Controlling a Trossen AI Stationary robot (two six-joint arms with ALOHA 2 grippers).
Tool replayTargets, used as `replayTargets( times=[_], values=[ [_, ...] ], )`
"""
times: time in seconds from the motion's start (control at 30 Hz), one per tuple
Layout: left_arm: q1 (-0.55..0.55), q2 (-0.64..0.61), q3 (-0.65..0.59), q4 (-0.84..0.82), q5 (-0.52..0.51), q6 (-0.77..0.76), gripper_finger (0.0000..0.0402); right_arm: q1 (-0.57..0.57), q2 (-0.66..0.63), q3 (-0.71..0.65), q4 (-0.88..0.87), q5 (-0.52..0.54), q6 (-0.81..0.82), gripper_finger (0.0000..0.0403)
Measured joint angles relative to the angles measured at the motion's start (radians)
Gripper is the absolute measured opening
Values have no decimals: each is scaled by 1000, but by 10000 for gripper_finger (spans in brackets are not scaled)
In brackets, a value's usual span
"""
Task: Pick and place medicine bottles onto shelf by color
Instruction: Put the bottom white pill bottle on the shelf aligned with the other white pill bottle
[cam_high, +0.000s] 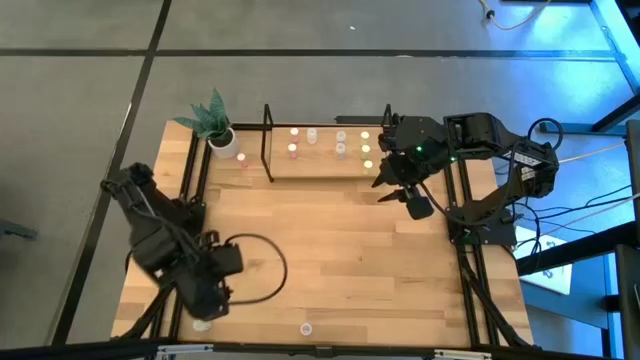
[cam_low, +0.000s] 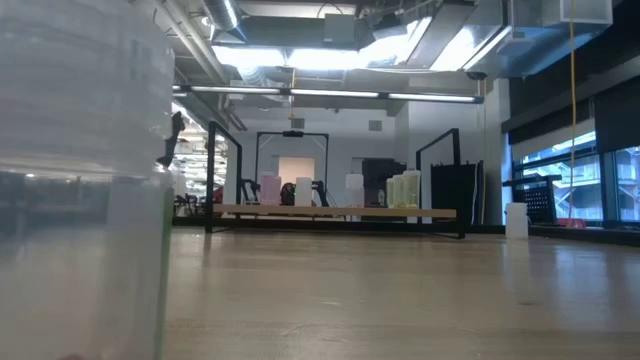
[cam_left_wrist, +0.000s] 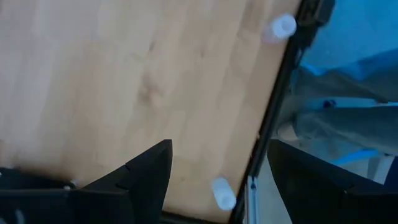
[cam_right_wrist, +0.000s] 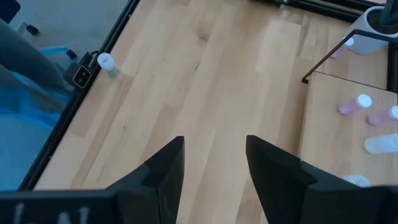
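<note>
tiny white-topped cylindrical medicine bottles (cam_high: 340, 141) with pink, white and yellow-green bodies stood in rows on the low light-wood shelf (cam_high: 320, 166) framed by black rods; two more lay near the table's front edge. the left gripper (cam_left_wrist: 214, 171) and right gripper (cam_right_wrist: 214, 165) both hung spread apart, empty.

The left arm is folded low over the table's front left corner, its left hand (cam_high: 205, 305) positioned near the front edge with fingers (cam_left_wrist: 146, 171) spread apart, nothing between them. The right arm is extended near the table's right rear; the right hand (cam_high: 400, 195) is held open and empty.
</note>
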Motion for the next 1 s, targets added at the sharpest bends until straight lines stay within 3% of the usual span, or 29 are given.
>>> replayTargets(
  times=[0.53, 0.77, 1.0],
  values=[
    [-300, 162, 0, 1, -30, -241, 257, 0, 0, -1, 102, 0, 54, 174],
    [-361, 210, -10, 2, -42, -315, 257, -1, 0, -1, 101, -56, 60, 174],
    [-390, 209, -102, 63, -57, -410, 257, -1, 0, -1, 101, -77, 58, 174]
  ],
)
